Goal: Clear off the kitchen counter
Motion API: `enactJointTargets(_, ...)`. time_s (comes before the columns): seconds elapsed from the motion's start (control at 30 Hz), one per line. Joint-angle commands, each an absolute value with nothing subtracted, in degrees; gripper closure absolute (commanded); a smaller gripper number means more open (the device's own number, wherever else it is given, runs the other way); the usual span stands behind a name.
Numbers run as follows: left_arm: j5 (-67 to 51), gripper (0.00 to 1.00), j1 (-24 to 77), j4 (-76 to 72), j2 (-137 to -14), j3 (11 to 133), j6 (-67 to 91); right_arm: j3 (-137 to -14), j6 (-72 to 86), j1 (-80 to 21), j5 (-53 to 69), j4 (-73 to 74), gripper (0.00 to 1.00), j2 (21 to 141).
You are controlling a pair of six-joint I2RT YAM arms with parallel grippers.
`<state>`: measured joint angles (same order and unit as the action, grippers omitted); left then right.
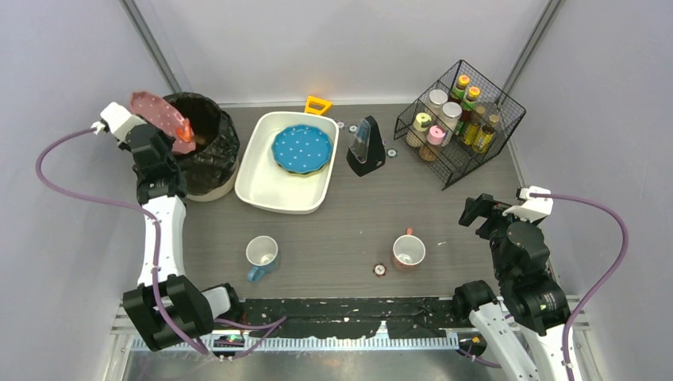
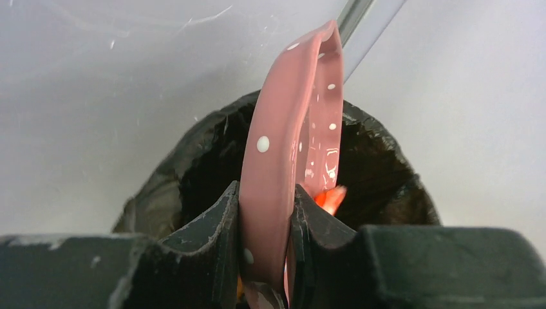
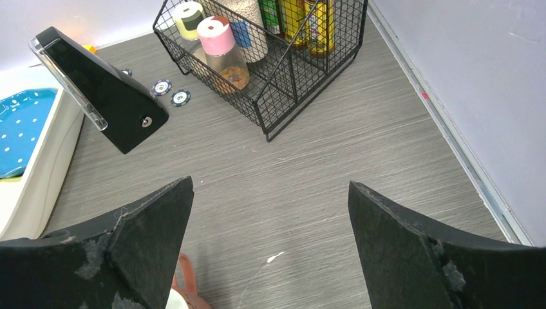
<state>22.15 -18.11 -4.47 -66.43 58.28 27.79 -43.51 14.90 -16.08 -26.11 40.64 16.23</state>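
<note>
The left tool is clamped on the rim of a pink plate, holding it on edge over the open black-lined bin at the table's far left corner. The right tool hangs with its fingers wide apart and nothing between them, above the right side of the table, near a wire basket of jars. The table spreads before both arms and carries a white tub with a blue plate inside, a mug and a second mug.
</note>
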Motion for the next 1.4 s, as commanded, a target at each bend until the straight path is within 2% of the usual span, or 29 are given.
enactJointTargets(0.0,16.47,1.0,-17.56,-21.78,-65.35,65.29,7.32,-43.5,14.06,-16.61,-27.14,37.06,0.05,15.64)
enactJointTargets(0.27,11.5,1.0,-16.86,-23.72,-63.16,64.03,-3.68,-43.22,14.0,-16.75,-25.93,36.62,0.05,16.23)
enactJointTargets(0.6,14.81,1.0,-13.67,-22.21,-61.15,65.75,-11.32,-42.93,14.0,-16.83,-25.72,36.4,0.05,15.8)
enactJointTargets(0.8,14.97,1.0,-13.36,-19.28,-58.79,66.41,-1.73,-42.91,14.11,-16.83,-25.52,36.43,0.05,15.36)
enactJointTargets(1.0,11.23,1.0,-13.25,-13.85,-55.95,68.59,14.78,-42.55,14.0,-16.98,-25.81,36.35,0.05,14.32)
enactJointTargets(1.27,-2.63,1.0,-12.63,-7.29,-55.73,71.55,36.78,-42.34,13.93,-16.99,-26.26,36.43,0.05,13.22)
enactJointTargets(1.37,-4.55,1.0,-10.07,-6.78,-55.51,70.39,40.95,-42.15,13.97,-16.99,-26.5,36.33,0.05,12.66)
